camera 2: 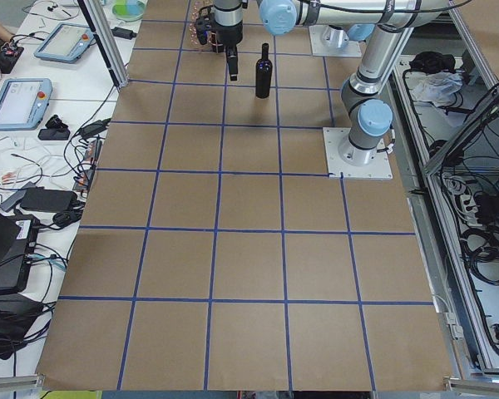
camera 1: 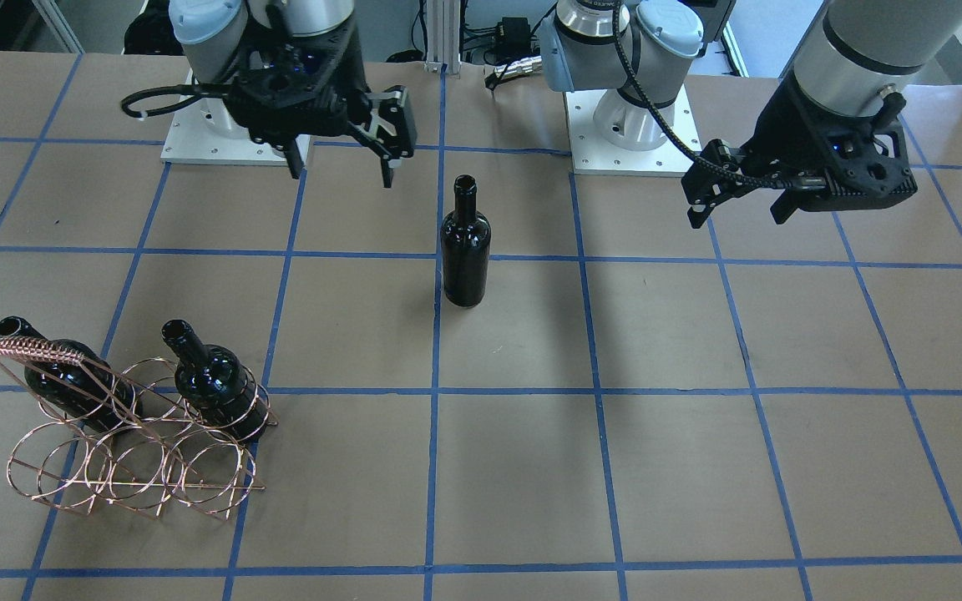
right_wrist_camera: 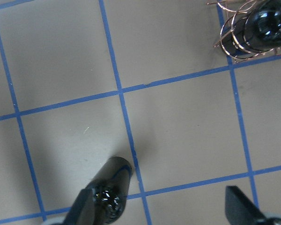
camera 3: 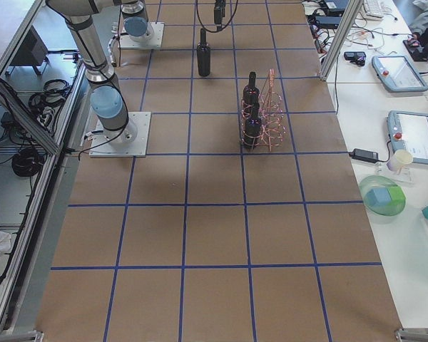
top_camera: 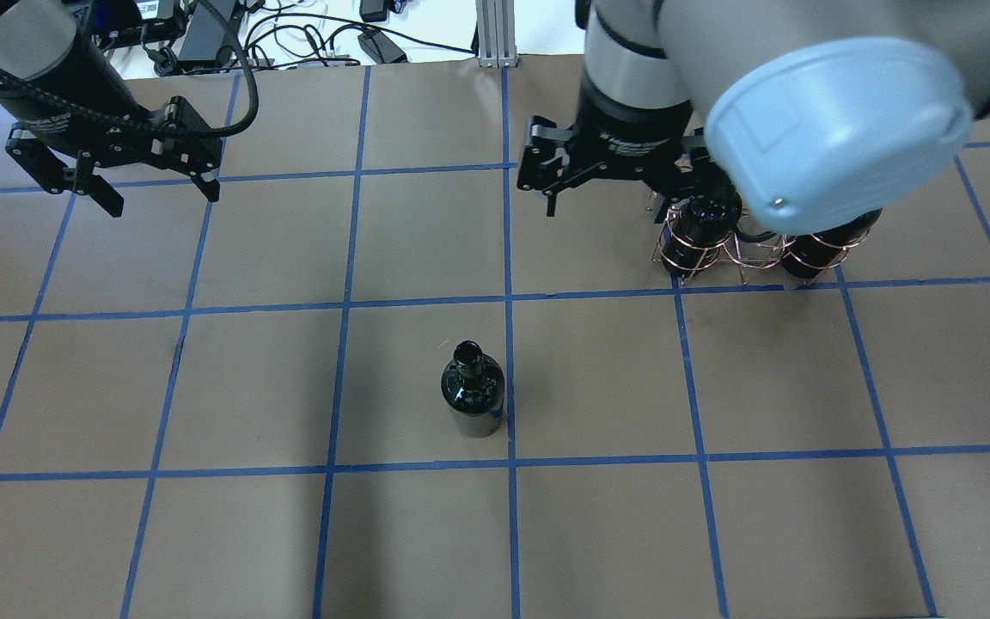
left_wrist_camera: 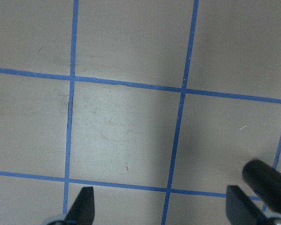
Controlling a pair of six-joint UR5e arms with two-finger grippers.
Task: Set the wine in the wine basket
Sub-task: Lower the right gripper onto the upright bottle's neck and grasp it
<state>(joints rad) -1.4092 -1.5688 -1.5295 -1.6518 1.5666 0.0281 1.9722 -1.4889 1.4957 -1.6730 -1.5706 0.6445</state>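
Fingers (left_wrist_camera: pixel 84 206) of the left gripper (camera 1: pixel 737 219) spread wide apart, nothing between them, up in the air at the upper right of the front view. Fingers (right_wrist_camera: pixel 239 204) of the right gripper (camera 1: pixel 341 175) spread wide too, nothing held, up in the air at the upper left of the same view.

One glossy near-black glass wine bottle (camera 1: pixel 465 250) with a long thin neck, standing upright on the brown paper-covered table (camera 1: pixel 698 459). Near the middle of the front view, right beside a blue tape line (camera 1: pixel 433 434). Well apart from the left gripper, nearer the right one. Seen from above at the bottom left of the right wrist view, close by one finger.

Copper thin-wire wine basket (camera 1: pixel 30 348) of joined round rings with a coil-wrapped handle, down at the lower left of the front view, well apart from the standing bottle. Two more dark bottles (camera 1: pixel 214 384) resting slanted in its rings, one at each end, necks pointing up toward the top of the frame.
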